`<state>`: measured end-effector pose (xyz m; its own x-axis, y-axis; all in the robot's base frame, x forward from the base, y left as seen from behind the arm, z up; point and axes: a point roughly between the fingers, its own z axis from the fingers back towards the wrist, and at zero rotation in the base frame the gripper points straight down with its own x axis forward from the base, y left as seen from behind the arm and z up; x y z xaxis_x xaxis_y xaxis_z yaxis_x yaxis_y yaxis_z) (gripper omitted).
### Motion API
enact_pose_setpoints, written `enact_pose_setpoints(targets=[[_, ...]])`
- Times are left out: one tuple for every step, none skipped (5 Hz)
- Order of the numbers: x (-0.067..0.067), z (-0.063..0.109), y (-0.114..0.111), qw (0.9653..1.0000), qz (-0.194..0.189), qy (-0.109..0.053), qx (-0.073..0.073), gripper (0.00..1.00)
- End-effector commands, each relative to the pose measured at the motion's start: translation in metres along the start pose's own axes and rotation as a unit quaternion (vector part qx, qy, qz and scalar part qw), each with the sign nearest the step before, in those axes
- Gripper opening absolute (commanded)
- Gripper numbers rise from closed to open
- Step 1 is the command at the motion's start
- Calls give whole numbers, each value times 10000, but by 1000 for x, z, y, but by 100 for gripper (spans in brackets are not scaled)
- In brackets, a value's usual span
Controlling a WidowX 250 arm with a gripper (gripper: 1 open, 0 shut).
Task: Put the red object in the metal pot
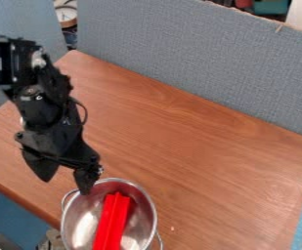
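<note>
The red bar (112,221) lies inside the shiny metal pot (75,227) at the near edge of the wooden table (205,137), its upper end leaning toward the pot's far rim. The black gripper (64,172) hangs just left of the pot, fingers spread wide and empty, pointing down at the tabletop.

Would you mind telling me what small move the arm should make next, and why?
Probably lift the open gripper up and clear of the metal pot: the red object already lies inside the pot, and the gripper holds nothing, so the placing looks done.
</note>
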<state>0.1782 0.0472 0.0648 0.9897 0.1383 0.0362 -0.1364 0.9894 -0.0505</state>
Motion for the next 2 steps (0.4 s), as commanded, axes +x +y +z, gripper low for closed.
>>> enact_pose_setpoints(targets=[[6,21,-6,9998,-154,-117,93,100],[3,46,-16,9992,-315,-207,165,0]])
